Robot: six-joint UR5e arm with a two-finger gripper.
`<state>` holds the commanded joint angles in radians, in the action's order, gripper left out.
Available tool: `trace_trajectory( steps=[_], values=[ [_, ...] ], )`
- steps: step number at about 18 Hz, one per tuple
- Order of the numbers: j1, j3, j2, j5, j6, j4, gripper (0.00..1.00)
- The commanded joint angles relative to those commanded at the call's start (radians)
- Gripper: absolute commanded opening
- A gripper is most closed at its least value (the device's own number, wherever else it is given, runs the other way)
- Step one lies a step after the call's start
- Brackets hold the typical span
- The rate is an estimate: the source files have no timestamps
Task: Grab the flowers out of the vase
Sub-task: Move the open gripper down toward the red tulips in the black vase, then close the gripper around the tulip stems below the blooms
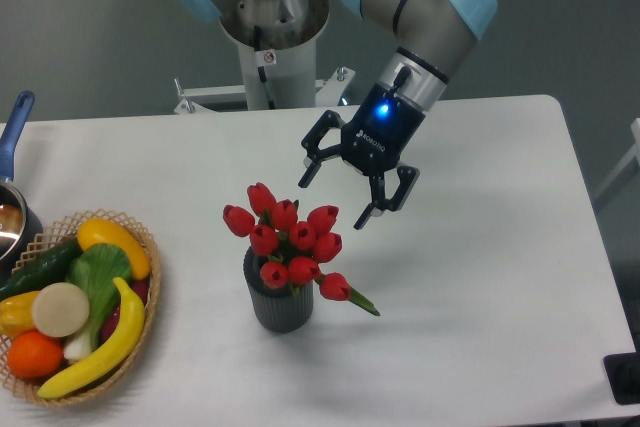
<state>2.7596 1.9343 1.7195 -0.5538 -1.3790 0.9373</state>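
The flowers (290,239), a bunch of red tulip buds on green stems, stand in the vase (279,305), a small dark grey ribbed cylinder near the middle of the white table. One bud hangs out over the vase's right side. My gripper (333,200) hovers just above and to the right of the bunch. It is open, with nothing between its black fingers, and it touches no bud.
A woven basket (148,299) with a banana, an orange, a cucumber and other produce sits at the left front edge. A pot with a blue handle (14,127) pokes in at the far left. The arm's base column (272,42) stands behind the table.
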Motion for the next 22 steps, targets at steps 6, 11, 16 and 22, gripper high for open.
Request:
trace_trajectory(
  steps=[6,11,16,22],
  values=[
    [-0.009,-0.011,0.029,0.0,-0.008,-0.009,1.0],
    [-0.032,-0.021,0.089,0.046,-0.054,-0.029,1.0],
    [-0.051,-0.052,0.126,0.092,-0.051,-0.035,1.0],
    [-0.064,-0.055,0.146,0.092,-0.054,-0.038,1.0]
  ],
)
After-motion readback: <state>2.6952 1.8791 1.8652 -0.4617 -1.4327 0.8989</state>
